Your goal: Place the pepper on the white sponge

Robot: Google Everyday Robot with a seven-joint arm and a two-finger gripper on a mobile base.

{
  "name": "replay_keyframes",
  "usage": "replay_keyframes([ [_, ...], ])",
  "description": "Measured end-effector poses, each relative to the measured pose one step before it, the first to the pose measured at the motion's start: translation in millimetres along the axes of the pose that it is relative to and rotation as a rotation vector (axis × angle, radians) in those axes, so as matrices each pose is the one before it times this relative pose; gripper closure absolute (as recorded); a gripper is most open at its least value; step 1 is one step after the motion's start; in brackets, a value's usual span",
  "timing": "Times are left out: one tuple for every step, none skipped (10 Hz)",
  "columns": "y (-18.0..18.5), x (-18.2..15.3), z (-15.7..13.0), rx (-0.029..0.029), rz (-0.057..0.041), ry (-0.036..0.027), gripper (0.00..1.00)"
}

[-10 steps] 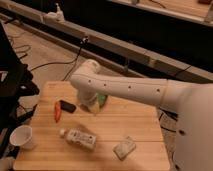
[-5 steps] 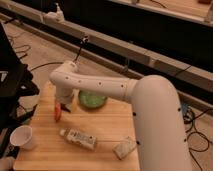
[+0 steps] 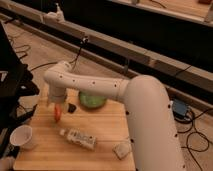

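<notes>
claw (image 3: 56, 105) above left of wooden table (image 3: 107, 123) — slender orange-red pepper (image 3: 57, 115) just beneath

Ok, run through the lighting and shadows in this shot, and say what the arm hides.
Camera view: warm, soft light on the wooden table, no harsh glare, dark background. Camera view: the white arm fills the right side, covering part of the green bowl. Camera view: the hand hangs over the pepper at the table's left; the white sponge lies lit, partly hidden by the arm, near the front edge.
</notes>
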Motion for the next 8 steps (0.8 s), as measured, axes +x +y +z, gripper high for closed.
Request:
replay_keyframes([
  [0.93,1.85,4.01,-0.02070,-0.00237,0.00570,0.35],
  [-0.36,2.55,8.05,-0.03023,-0.01328,0.00354,0.35],
  [-1.37,2.24,9.68,-0.02900,-0.01928,-0.00280,0.35],
  [-1.89,2.80,9.14,-0.02084,-0.01378,-0.00352,0.35],
  [-4.36,3.86,11.82,-0.02133,-0.00932,-0.01238,0.35],
  [-2.33,7.86,10.53,-0.01474,0.00119,-0.01181,0.35],
  [-3.83,6.85,8.54,-0.00401,0.00230,-0.01262,0.35],
  [-3.13,7.42,8.96,-0.00265,0.00399,-0.01443,0.35],
])
